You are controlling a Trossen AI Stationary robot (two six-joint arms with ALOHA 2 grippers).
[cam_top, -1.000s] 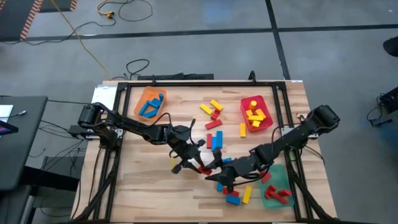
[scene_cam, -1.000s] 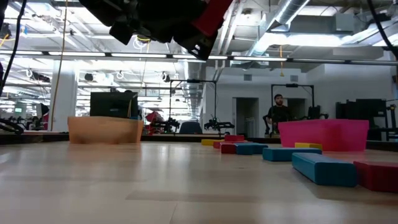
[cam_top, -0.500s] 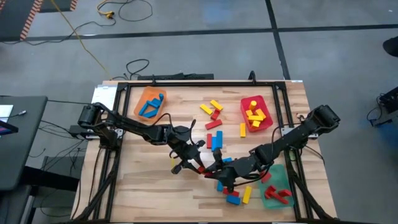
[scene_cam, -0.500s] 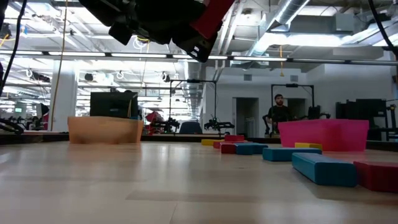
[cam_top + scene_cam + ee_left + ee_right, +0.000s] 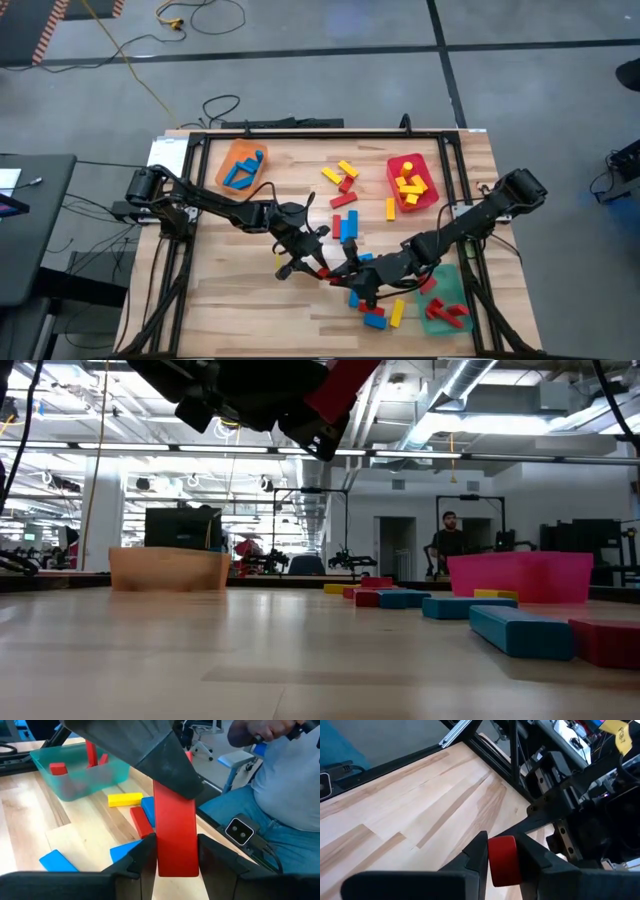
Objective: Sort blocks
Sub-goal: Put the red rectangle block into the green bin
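between both grippers, above the front middle of the table (image 5: 240, 300), one red block (image 5: 174, 840) is pinched from two ends: the left gripper (image 5: 175, 851) has its fingers against one end, the right gripper (image 5: 502, 855) is closed on the other. just beyond lie loose blocks (image 5: 385, 312), to the right a green tray (image 5: 80, 767), farther back a red tray (image 5: 412, 185) and an orange tray (image 5: 240, 165).

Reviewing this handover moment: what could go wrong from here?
The red block hangs in the air between the left gripper and the right gripper, which grips it near one end; it could tilt or slip. A drop would likely land among the loose blocks below, scattering them. A person sits close to the table edge, near both arms.
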